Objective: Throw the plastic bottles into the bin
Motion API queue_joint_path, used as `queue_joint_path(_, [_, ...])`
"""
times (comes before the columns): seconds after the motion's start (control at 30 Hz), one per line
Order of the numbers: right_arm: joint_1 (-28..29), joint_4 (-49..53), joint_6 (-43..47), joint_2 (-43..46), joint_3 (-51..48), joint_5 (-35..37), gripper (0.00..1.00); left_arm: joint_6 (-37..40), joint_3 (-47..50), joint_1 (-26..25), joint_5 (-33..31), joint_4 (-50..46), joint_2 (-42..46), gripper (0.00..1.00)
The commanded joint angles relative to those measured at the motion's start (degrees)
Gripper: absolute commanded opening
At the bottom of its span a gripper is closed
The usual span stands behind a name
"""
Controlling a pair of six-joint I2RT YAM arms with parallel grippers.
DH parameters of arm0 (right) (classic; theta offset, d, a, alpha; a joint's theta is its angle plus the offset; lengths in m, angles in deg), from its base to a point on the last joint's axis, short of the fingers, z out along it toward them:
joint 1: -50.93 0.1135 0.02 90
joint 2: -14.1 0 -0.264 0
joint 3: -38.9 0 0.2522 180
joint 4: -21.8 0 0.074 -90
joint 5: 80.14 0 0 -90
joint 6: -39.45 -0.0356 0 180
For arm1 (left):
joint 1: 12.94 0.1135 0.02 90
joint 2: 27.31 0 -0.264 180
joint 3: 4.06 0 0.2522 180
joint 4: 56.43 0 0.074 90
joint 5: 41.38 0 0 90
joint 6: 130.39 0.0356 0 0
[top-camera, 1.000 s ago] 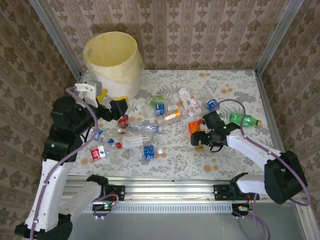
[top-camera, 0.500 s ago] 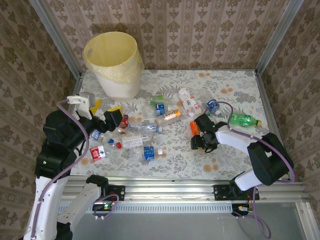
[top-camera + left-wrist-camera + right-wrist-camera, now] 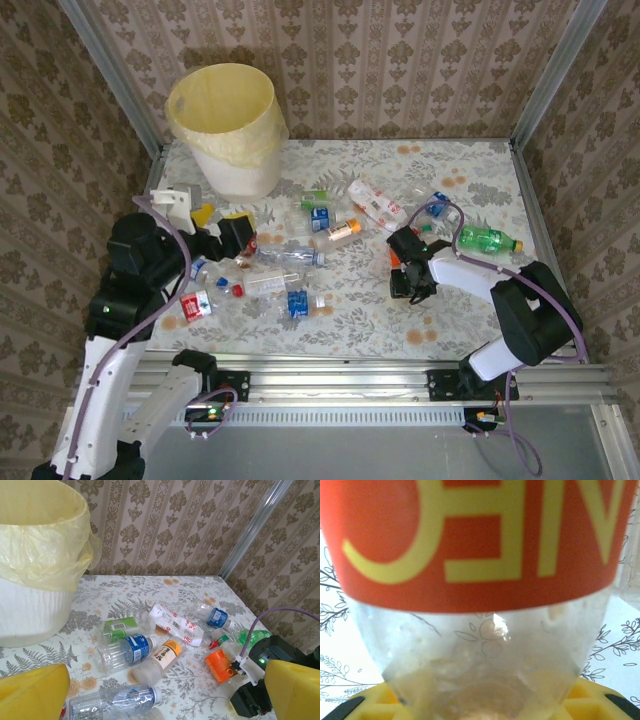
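Several plastic bottles lie scattered over the floral table (image 3: 470, 320). An orange-labelled clear bottle (image 3: 480, 540) sits deep between my right gripper's yellow fingers (image 3: 370, 702). From above, my right gripper (image 3: 410, 275) is shut on it at centre right, with the orange label (image 3: 393, 258) peeking out. A green bottle (image 3: 487, 239) lies just right of it. My left gripper (image 3: 228, 236) hovers open over the left cluster, near a clear bottle (image 3: 290, 254); its yellow fingers (image 3: 30, 690) frame the blue-labelled bottle (image 3: 132, 648). The pale-yellow bin (image 3: 222, 125) stands at the far left.
A flattened red-and-white bottle (image 3: 375, 203), an orange-capped bottle (image 3: 338, 233) and a blue-labelled one (image 3: 297, 303) lie mid-table. A red-labelled bottle (image 3: 195, 304) is near the left front edge. Metal frame posts (image 3: 545, 80) and patterned walls enclose the table.
My right gripper's jaws have come together on the orange-labelled bottle. The left arm drew back from the bin toward the left cluster. The red-and-white bottle shifted slightly.
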Motion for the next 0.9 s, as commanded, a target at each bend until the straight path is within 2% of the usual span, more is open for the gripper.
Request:
queue_joint_path(0.0, [0.53,-5.27,0.52,1.57,-0.48,-3.49,0.31,-1.82,1.17,-0.38,-0.17,3.81,-0.13,1.00])
queue_joint_path(0.2, [0.53,-6.87,0.27,7.36,-1.76,-4.85,0.26,-4.52,4.70,-0.70,2.16,9.10,-1.51,1.00])
queue_joint_path(0.37, [0.53,-7.66,0.25,13.64,-2.63,-5.91,0.24,-5.52,6.34,-3.20,2.31,13.10,-4.09,1.00])
queue_joint_path(0.73, [0.53,-9.23,2.04,28.62,-3.91,-8.88,0.23,-6.61,10.72,-15.94,1.02,25.85,-12.96,1.00])
queue_joint_path(0.87, [0.57,-9.16,2.69,32.45,-3.83,-9.43,0.23,-8.17,12.84,-18.40,2.57,31.93,-16.43,1.00])
